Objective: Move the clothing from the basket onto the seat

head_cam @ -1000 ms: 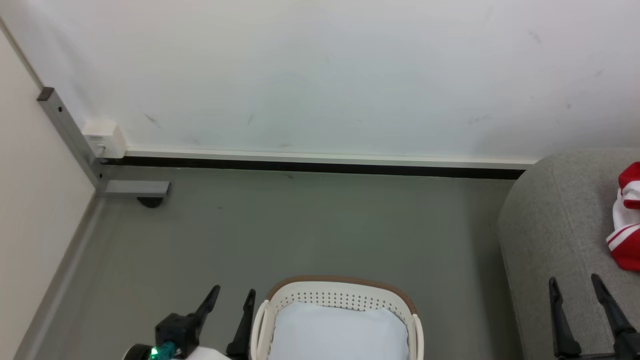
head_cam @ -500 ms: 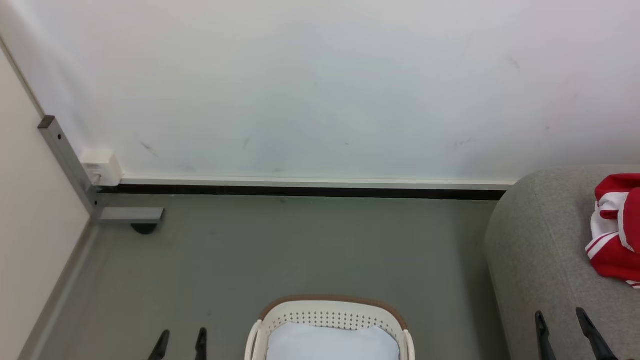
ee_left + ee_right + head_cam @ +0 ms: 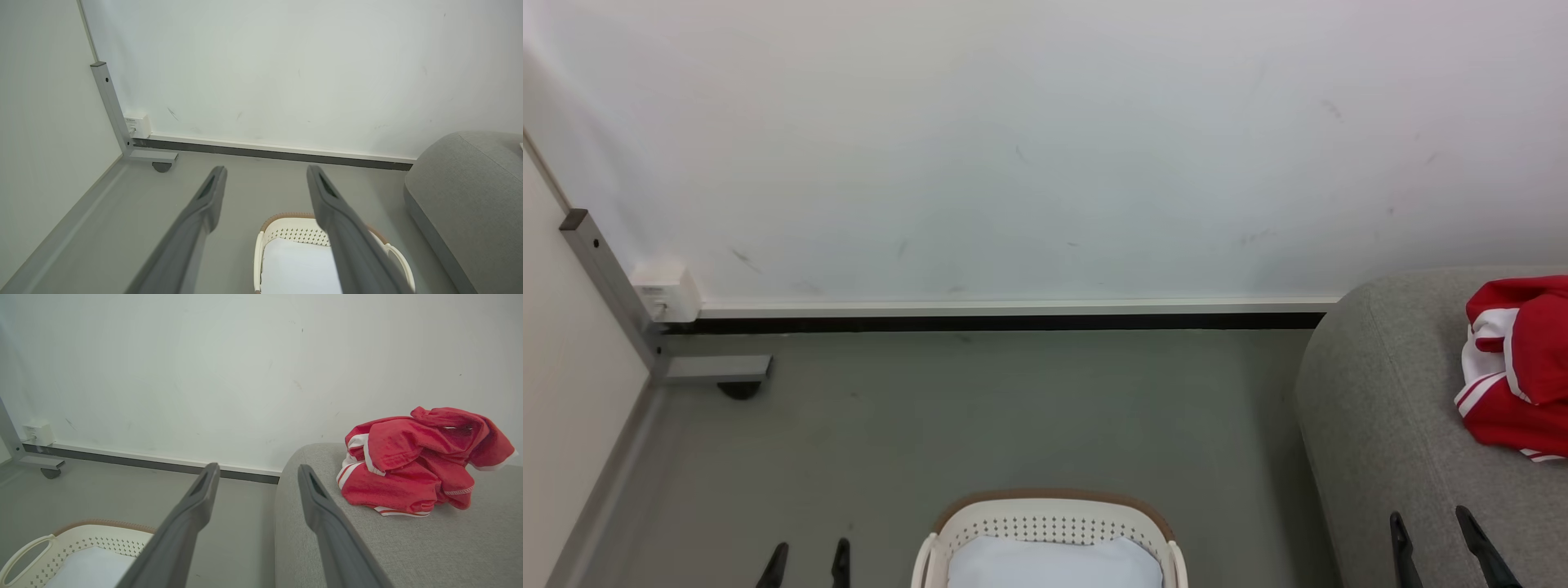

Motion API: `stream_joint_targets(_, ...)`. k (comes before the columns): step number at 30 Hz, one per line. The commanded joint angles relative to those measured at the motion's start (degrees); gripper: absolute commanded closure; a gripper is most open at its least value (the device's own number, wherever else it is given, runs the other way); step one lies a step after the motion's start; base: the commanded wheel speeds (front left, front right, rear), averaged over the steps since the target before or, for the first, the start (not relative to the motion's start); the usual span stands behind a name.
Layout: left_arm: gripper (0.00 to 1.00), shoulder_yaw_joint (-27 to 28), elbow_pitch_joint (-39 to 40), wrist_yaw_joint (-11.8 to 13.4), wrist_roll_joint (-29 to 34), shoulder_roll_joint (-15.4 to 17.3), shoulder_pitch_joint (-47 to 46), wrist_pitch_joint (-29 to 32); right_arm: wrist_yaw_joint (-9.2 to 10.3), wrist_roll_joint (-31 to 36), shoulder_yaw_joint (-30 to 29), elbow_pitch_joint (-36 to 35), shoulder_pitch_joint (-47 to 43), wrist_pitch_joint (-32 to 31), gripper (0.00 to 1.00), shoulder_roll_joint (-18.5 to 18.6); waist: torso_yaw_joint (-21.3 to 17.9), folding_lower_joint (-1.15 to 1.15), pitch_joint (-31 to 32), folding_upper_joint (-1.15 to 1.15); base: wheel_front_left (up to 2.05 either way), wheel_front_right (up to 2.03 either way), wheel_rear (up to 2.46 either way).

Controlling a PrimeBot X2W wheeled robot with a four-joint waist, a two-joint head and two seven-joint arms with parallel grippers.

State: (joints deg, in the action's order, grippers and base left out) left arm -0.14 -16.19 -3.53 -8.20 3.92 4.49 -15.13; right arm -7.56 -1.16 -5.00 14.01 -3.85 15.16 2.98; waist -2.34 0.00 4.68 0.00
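The red clothing [image 3: 1515, 371] [image 3: 421, 459] with white stripe trim lies crumpled on the grey seat [image 3: 1396, 425] [image 3: 429, 547] at the right. The white basket [image 3: 1045, 523] [image 3: 286, 237] [image 3: 81, 543] with a brown rim stands on the floor at the bottom centre, and pale white lining shows inside it. My left gripper [image 3: 806, 559] [image 3: 265, 185] is open, with nothing in it, left of the basket. Over the seat's front, below the clothing, my right gripper [image 3: 1431, 531] [image 3: 257, 475] is open and holds nothing.
A white wall with a dark baseboard [image 3: 996, 322] runs across the back. A grey metal frame post [image 3: 605, 286] with a foot and a small white box [image 3: 666, 292] stands in the left corner. Grey floor [image 3: 980, 416] lies between basket and wall.
The head camera has tilted up and to the right, so everything sits lower and further left. Both grippers have sunk toward the bottom edge, and the left arm's body has dropped out of sight.
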Motion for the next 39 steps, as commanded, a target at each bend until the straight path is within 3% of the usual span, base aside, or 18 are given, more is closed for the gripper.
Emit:
stream_joint_targets(1,0.0,0.55,0.15,-0.36,0.57,-0.18,-0.14,-0.03,0.15,0.17,0.06,0.26,-0.11,-0.03,0.0,-0.08,-0.11,0.0,0.02,0.0,0.0,0.0,0.0)
stream_joint_targets(28,0.0,2.58,-2.05,-1.59,1.42,-0.96,-0.78,-0.03,0.15,-0.86,1.45,1.88,1.44,-0.03,0.0,-0.05,1.34,0.0,-0.22,0.0,0.0,0.0,0.0)
stream_joint_targets(29,1.0,2.34,-2.19,-1.51,1.37,-1.08,-0.61,0.0,0.0,-0.49,1.4,1.79,1.08,0.0,1.0,-0.05,1.35,0.0,-0.23,0.0,0.0,0.0,0.0)
stream_joint_targets(33,1.0,2.21,-4.12,-1.5,0.95,-1.39,0.05,0.29,0.0,-0.95,1.2,3.64,0.21,-0.25,1.0,-0.42,1.37,0.01,-0.25,0.0,0.0,0.0,0.0)
stream_joint_targets(39,1.0,3.19,-4.17,-1.71,-6.04,-1.35,-1.42,2.65,0.01,-8.4,0.41,3.86,1.56,-2.58,1.0,-0.37,1.42,0.01,-0.47,0.0,0.0,0.0,0.0)
